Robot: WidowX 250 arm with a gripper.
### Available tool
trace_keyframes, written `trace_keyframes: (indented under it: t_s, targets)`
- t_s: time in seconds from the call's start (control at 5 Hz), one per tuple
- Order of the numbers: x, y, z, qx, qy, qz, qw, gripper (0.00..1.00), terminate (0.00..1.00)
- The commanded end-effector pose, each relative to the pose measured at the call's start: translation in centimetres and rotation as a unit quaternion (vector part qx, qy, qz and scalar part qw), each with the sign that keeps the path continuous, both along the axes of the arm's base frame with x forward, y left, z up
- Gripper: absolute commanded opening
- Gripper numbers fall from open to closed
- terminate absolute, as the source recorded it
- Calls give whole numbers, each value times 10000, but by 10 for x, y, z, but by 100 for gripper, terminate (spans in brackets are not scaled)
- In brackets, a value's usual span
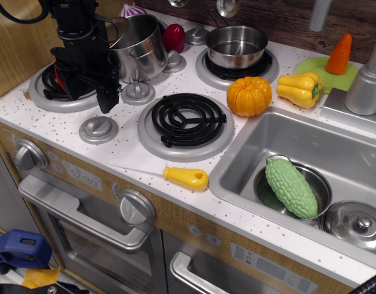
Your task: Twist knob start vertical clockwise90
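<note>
Several small round silver-grey knobs sit on the white stovetop. One knob [98, 129] lies at the front left and another knob [138, 92] lies just behind it, to the right. My black gripper [85, 92] hangs over the left of the stovetop, pointing down. One of its fingers [107, 98] ends just above and behind the front-left knob, left of the other knob. The jaws look spread apart with nothing between them. I touch no knob.
A steel pot [139, 49] stands right behind the gripper. Coil burners [187, 119] sit on the stovetop, one with a pan [236, 46]. A toy pumpkin [249, 96], a yellow pepper [300, 89] and a yellow-handled knife [185, 178] lie nearby. The sink [359, 159] is at right.
</note>
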State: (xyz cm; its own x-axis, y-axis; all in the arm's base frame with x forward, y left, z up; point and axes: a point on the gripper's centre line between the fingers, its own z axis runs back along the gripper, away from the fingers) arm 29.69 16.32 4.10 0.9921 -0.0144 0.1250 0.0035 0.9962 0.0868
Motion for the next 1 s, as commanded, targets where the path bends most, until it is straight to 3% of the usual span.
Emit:
trace_keyframes:
  t_s: [0.0, 0.8]
  targets:
    - [0, 0, 0, 0, 0, 0, 10000, 100, 0]
    - [-7, -4, -11, -19, -75, 92, 9999, 100, 0]
